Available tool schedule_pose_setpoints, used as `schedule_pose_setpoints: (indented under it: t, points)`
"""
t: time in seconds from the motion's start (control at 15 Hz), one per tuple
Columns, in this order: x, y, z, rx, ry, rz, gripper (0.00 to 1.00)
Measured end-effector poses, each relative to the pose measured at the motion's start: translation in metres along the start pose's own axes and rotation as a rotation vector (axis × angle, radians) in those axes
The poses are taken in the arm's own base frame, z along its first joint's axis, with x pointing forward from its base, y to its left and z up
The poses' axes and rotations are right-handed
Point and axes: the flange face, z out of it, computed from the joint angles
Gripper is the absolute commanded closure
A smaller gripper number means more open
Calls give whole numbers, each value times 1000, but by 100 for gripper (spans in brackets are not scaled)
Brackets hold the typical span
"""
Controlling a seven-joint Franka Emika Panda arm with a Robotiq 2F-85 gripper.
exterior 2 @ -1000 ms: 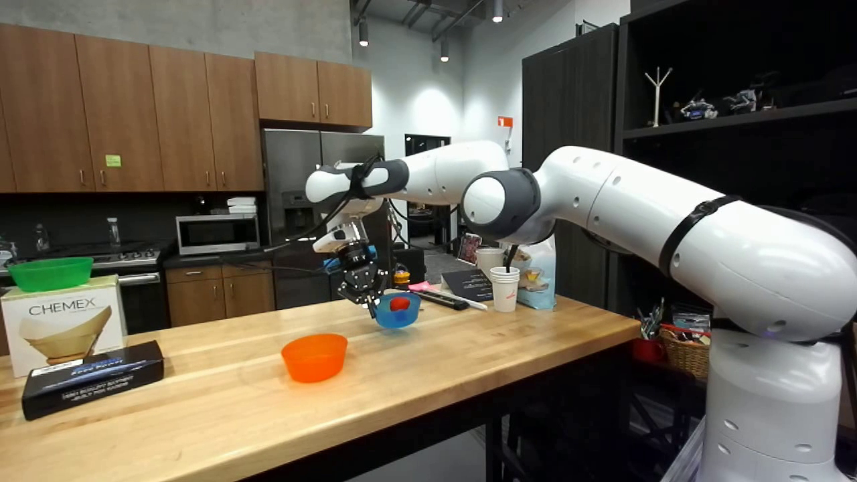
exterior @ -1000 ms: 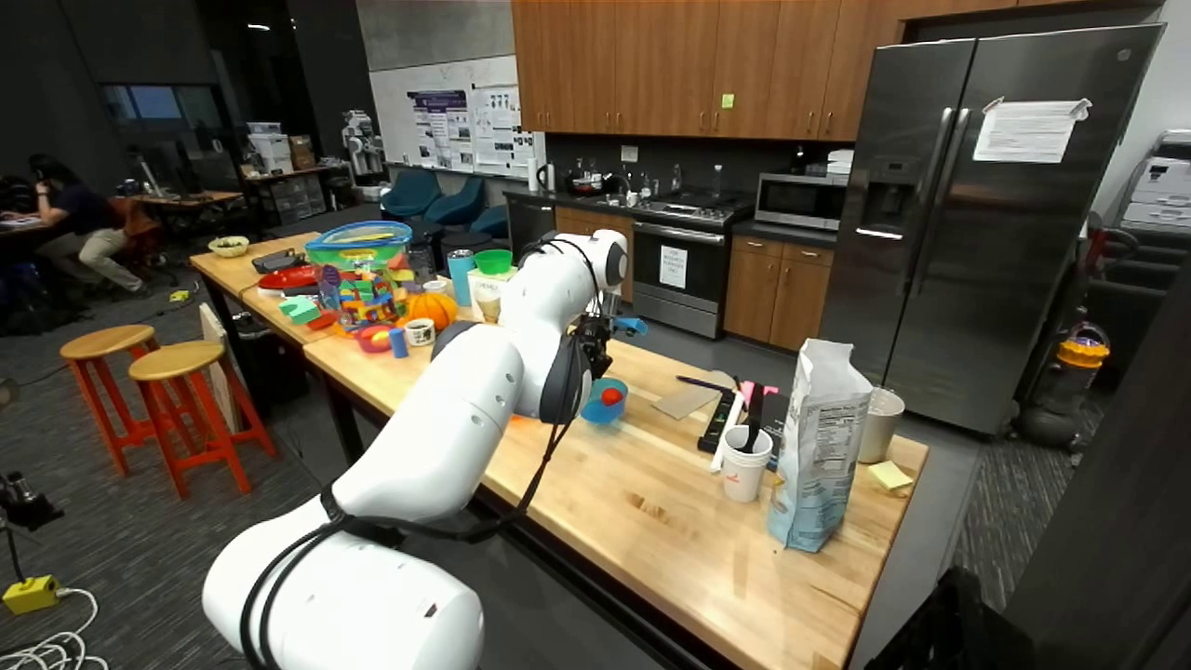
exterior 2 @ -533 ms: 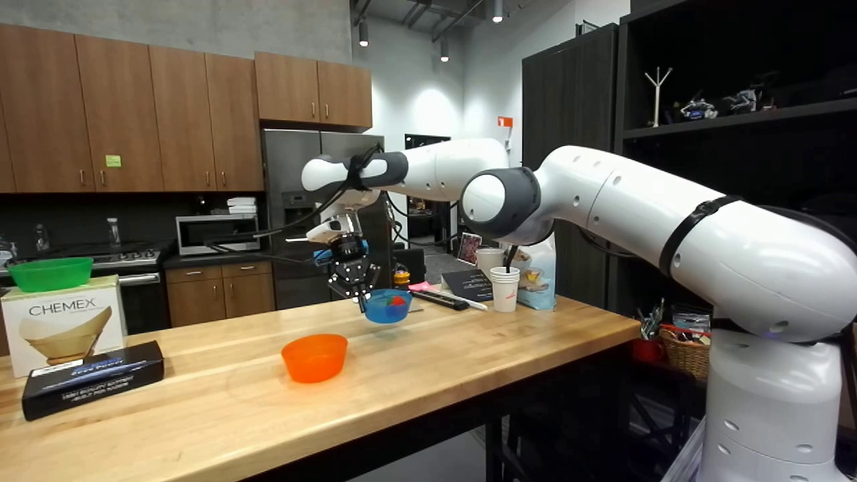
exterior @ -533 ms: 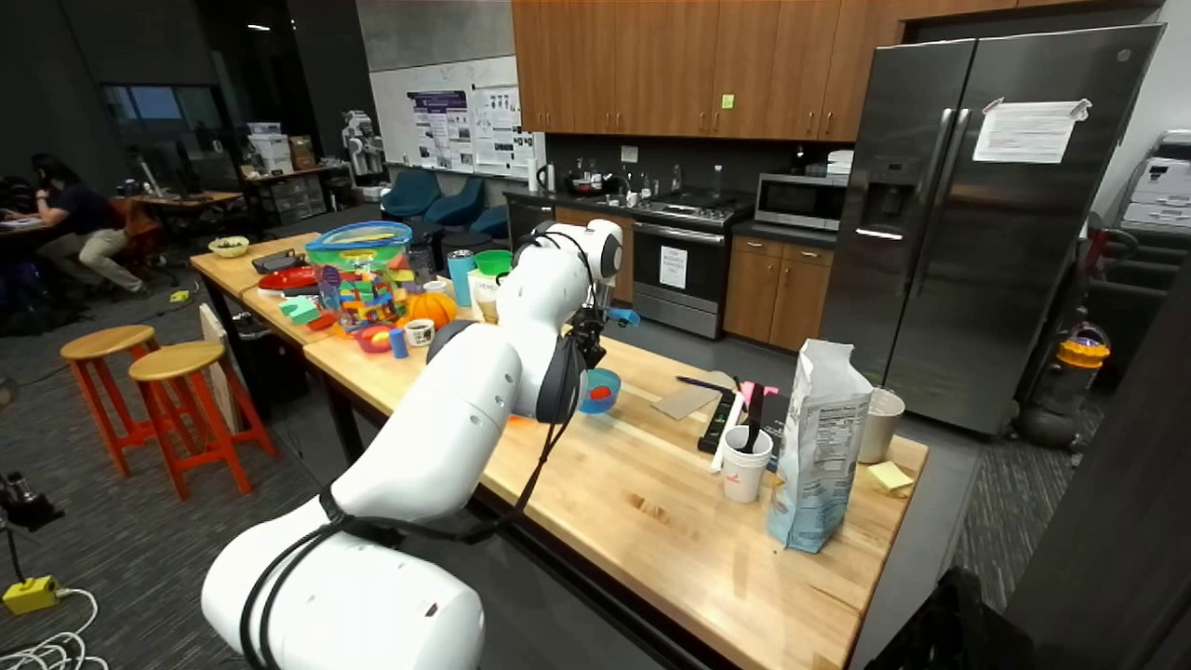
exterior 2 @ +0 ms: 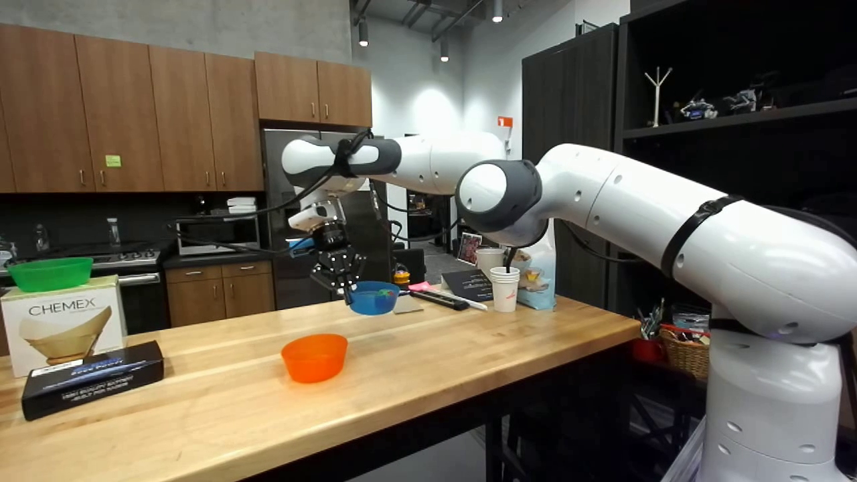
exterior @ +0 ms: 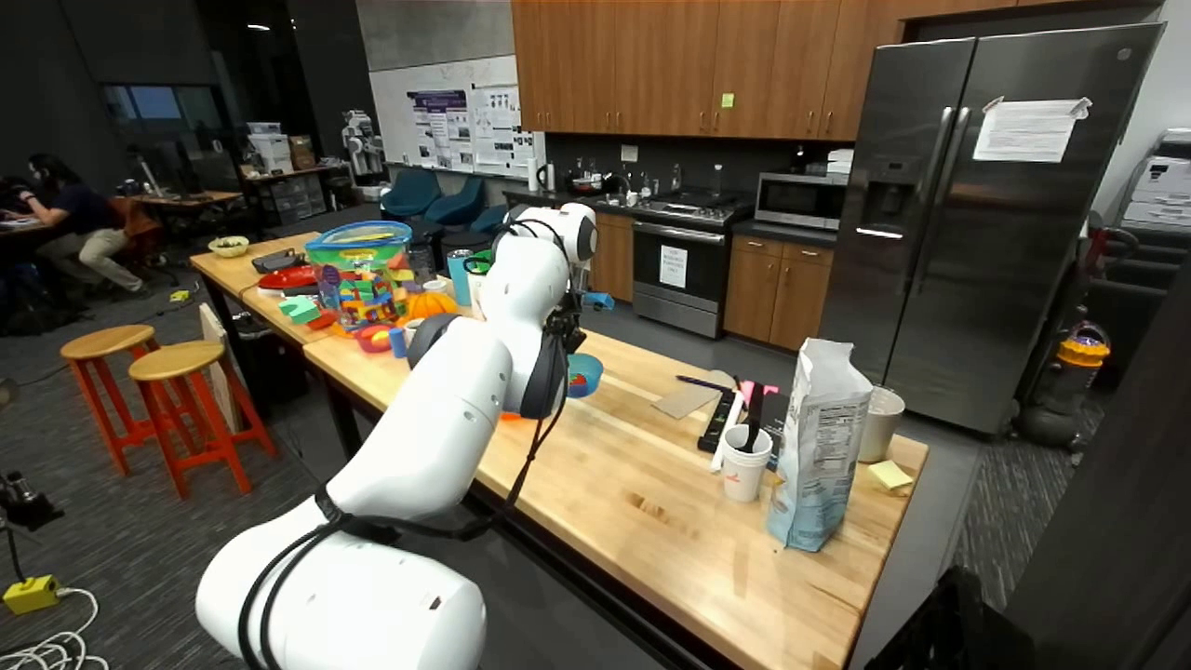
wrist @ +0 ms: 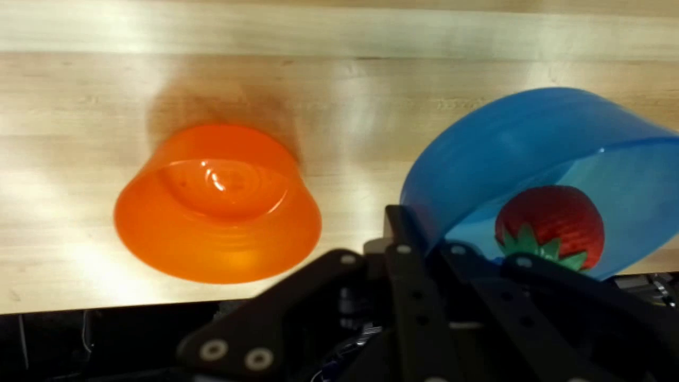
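Blue bowl (wrist: 493,154), and the gripper (wrist: 427,241) has hold of it! Jaws pinching its wall near the rim, the bowl reaching out to the right of the grip in the wrist view, mouth up. And look inside: a strawberry (wrist: 557,220), bright red, lying just beside the jaws with its green leaves on the gripper's side. Bowl and berry seem to hang above the table (wrist: 350,122), though from these angles the gap underneath is hard to judge. Swing across to the gripper's left in the wrist view, and there sits an orange bowl (wrist: 217,233), upright on the table, apart from the blue one. In an exterior view, that orange bowl stands below the gripper and nearer the camera. Off to the gripper's right there, a stack of white cups (exterior 2: 504,294), with a bag (exterior 2: 543,271) just beside it. Well out to the gripper's left, a cardboard box (exterior 2: 63,328) carries a green bowl (exterior 2: 51,274), and a flat black box (exterior 2: 94,378) lies in front. Farther back, also left of the gripper, a microwave (exterior 2: 227,231).
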Motion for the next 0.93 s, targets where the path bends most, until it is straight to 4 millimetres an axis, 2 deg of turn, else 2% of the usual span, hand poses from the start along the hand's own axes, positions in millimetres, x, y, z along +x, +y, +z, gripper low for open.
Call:
schedule_pose_setpoints:
  t: [0.27, 0.47, 0.67, 0.93]
  points:
    - [24, 34, -4, 11, -7, -93, 99]
    - [34, 47, -6, 17, -10, -146, 99]
    - [37, 46, -12, 7, -25, -180, 99]
    - [35, 32, -22, -4, -49, -198, 99]
